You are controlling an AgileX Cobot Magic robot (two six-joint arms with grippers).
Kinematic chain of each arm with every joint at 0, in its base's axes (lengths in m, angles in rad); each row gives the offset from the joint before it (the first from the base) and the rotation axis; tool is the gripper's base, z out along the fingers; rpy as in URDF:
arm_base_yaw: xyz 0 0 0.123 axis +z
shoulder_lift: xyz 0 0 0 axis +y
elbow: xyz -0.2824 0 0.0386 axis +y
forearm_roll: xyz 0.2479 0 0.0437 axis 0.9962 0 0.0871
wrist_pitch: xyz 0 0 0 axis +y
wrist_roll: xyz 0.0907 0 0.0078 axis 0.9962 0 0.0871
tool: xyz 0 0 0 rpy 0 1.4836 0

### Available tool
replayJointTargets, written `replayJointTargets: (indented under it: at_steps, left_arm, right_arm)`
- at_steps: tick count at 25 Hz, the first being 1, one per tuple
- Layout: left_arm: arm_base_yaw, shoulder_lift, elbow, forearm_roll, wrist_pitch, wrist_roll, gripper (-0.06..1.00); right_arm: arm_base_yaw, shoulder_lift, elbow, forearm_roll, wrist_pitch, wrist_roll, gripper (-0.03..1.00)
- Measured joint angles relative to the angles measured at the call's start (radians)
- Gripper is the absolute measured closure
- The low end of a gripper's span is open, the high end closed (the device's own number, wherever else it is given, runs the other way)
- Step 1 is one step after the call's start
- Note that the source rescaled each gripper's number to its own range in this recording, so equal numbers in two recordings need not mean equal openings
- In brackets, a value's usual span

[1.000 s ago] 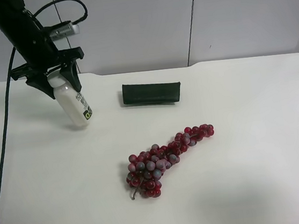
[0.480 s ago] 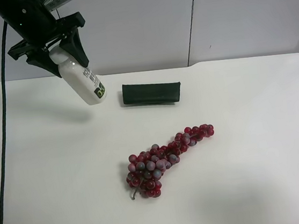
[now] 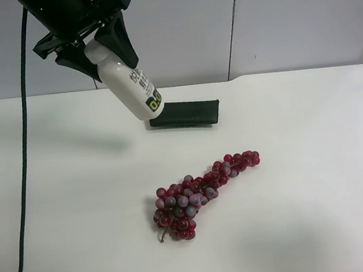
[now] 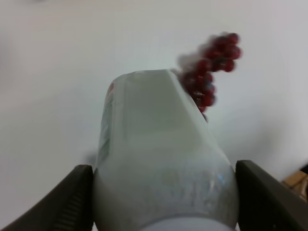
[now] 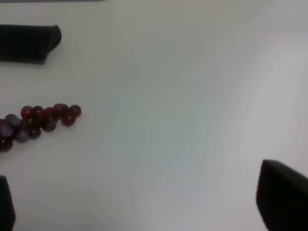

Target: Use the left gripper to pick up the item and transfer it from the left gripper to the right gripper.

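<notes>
Entry: item, white bottle, airborne above worktop, tilted, cap end clamped in left gripper jaws, banded base pointing down toward dark pouch. Grape bunch loose mid-worktop, well apart from bottle. Right gripper: jaws wide, nothing between. Step in hand, as judged: carry to handover. Advice: present bottle body clear of left jaws; right jaws close firmly on lower body before left lets go; stay high above grapes.
</notes>
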Motion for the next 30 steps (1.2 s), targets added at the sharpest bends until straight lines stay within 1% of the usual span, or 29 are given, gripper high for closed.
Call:
replayJointTargets:
  at_steps: [4,8,15,19,22,28,30]
  left_arm:
    - [-0.025,-0.027,0.053,-0.069,-0.001,0.025,0.91]
    - [-0.027,-0.059,0.138,-0.134,-0.002,0.064,0.91]
    - [-0.027,-0.170,0.310,-0.195,-0.003,0.109,0.91]
    - [-0.027,-0.229,0.382,-0.226,-0.004,0.132,0.91]
    - [-0.027,-0.248,0.408,-0.245,-0.004,0.147,0.91]
    - [-0.027,-0.269,0.413,-0.325,-0.010,0.197,0.91]
    - [-0.027,-0.269,0.413,-0.330,-0.010,0.202,0.91]
  right_arm:
    - [0.000,0.000,0.000,0.000,0.000,0.000,-0.02]
    - [0.000,0.000,0.000,0.000,0.000,0.000,-0.02]
    - [0.000,0.000,0.000,0.000,0.000,0.000,-0.02]
    - [0.000,0.000,0.000,0.000,0.000,0.000,-0.02]
    - [0.000,0.000,0.000,0.000,0.000,0.000,-0.02]
    - [0.000,0.000,0.000,0.000,0.000,0.000,-0.02]
    - [0.000,0.000,0.000,0.000,0.000,0.000,-0.02]
